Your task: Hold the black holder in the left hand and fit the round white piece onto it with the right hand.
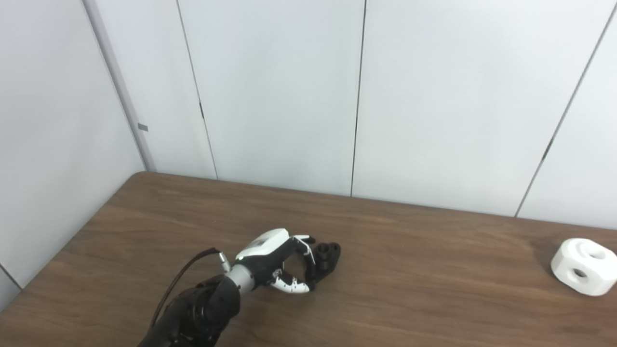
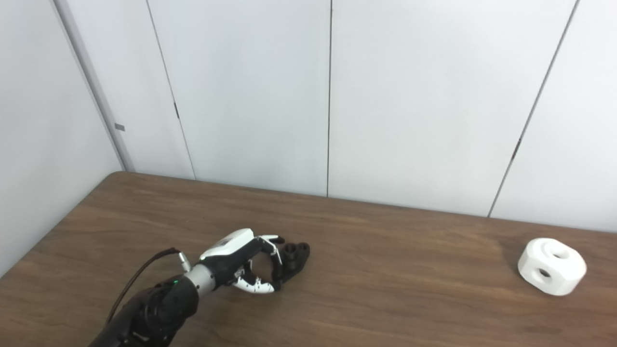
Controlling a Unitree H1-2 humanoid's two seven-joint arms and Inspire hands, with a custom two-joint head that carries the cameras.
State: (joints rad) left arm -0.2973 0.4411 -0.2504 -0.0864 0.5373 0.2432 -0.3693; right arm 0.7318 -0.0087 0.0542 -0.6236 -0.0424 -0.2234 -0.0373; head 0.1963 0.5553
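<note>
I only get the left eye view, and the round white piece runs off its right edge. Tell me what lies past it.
Observer: The right eye view shows the round white plastic piece whole, and the brown wooden table carries on past it to the right.
Operator: Report whether the right hand is waiting out there.
Observer: No right hand shows in that extra strip. The only hand in view is the left hand, curled around the black holder.
Operator: Describe the piece's cut-off side.
Observer: Its right flank looks like plain white facets. I see holes only on the top and the front.
</note>
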